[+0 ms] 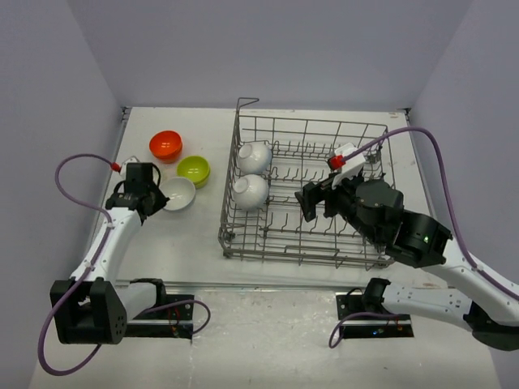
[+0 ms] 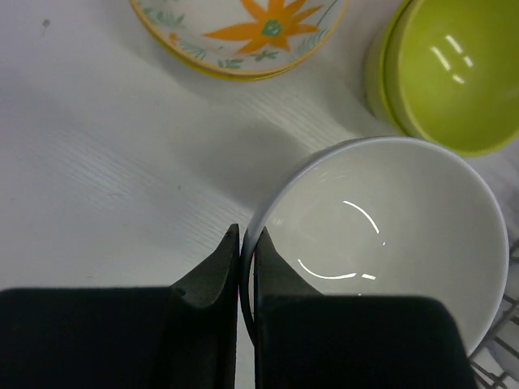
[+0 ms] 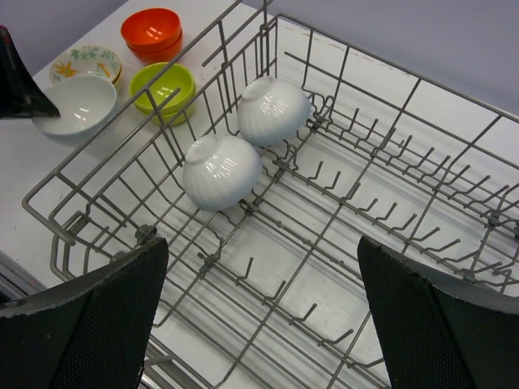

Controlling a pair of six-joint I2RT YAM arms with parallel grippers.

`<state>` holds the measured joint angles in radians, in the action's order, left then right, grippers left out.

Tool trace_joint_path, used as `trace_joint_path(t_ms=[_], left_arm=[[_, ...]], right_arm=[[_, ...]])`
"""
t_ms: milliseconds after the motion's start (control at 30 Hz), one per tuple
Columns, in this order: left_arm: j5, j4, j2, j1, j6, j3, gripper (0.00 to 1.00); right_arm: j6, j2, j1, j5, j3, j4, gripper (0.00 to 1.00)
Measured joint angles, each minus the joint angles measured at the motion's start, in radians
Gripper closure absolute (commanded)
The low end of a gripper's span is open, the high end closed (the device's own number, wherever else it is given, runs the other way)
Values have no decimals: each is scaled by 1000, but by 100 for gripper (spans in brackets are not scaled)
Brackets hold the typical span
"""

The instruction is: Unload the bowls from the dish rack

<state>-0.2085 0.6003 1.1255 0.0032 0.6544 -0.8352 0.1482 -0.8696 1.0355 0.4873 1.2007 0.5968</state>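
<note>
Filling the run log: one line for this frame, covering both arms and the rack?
left gripper shut on white bowl rim, outside rack | right gripper open above dish rack | two white bowls in rack | unloading unfinished

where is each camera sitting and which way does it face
top external: above and behind the bases, looking down on the dish rack and both arms.
left wrist: on the left arm, looking down at the white bowl; left pincer shut on its rim.
right wrist: on the right arm, looking across the rack; right pincer open at the bottom corners.
shared: all three show that white bowl.
</note>
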Motion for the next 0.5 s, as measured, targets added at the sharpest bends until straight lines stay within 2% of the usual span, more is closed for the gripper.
trace_joint_path(t_ms=[200,433,500], left_arm=[[-18,-118,-47,3,34,217,100],[-28,-251,-69,3,43,345,100],[-39,-279,-89,3,43,374,83]], right_arm=[[38,-21,-67,-91,-10,-8,1],[105,-80,-201,-238,-13,-38,1],[119,-108,-220,-278,-13,-45,1]])
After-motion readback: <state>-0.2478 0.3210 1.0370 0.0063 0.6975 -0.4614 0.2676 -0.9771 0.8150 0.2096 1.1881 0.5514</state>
